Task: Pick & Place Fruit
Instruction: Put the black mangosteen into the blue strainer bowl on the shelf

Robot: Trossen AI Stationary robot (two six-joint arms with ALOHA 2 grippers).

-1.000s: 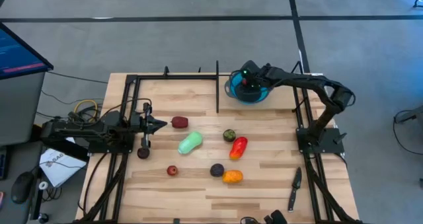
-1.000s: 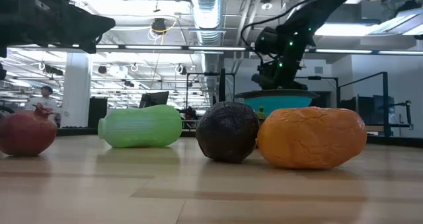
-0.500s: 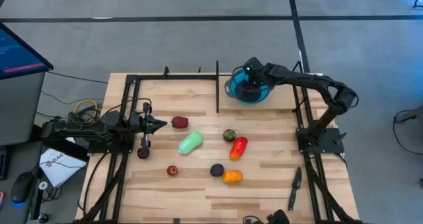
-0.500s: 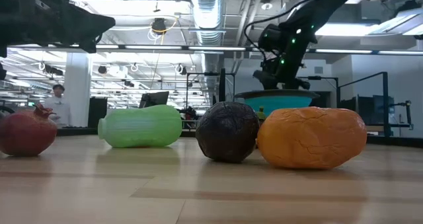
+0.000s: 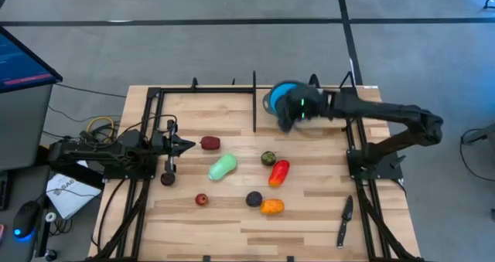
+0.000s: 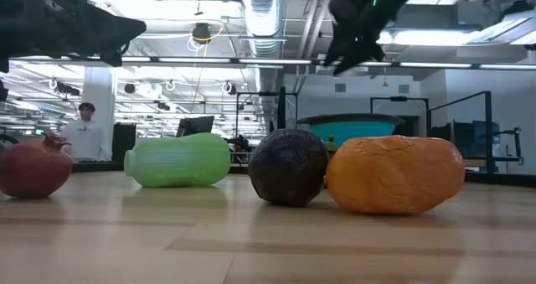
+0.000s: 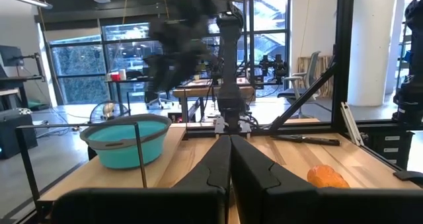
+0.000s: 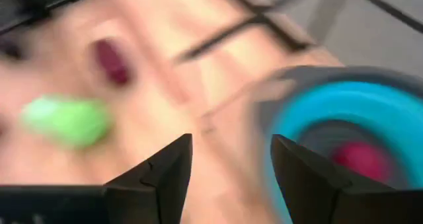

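Note:
My right gripper [image 5: 286,123] hangs open and empty above the near left rim of the round blue bowl [image 5: 283,92]; it also shows in the low view [image 6: 343,58] and in its own wrist view [image 8: 231,141]. A red fruit [image 8: 362,159] lies in the bowl. On the table rest a pale green fruit [image 5: 223,167], a maroon one [image 5: 209,143], an olive-green one [image 5: 267,158], a red pepper [image 5: 278,171], a dark purple one [image 5: 254,199], an orange one [image 5: 271,207] and a small red one [image 5: 201,199]. My left gripper [image 5: 186,144] waits shut at the table's left.
A black knife [image 5: 345,219] lies near the table's near right corner. A black frame rail [image 5: 254,100] stands just left of the bowl. A dark round piece [image 5: 168,178] sits beside the left arm. A person [image 6: 84,129] shows far behind the table.
My right gripper has risen out of the blue bowl and swung toward the table's near side and the fruit, tipping less steeply. The red fruit stays in the bowl.

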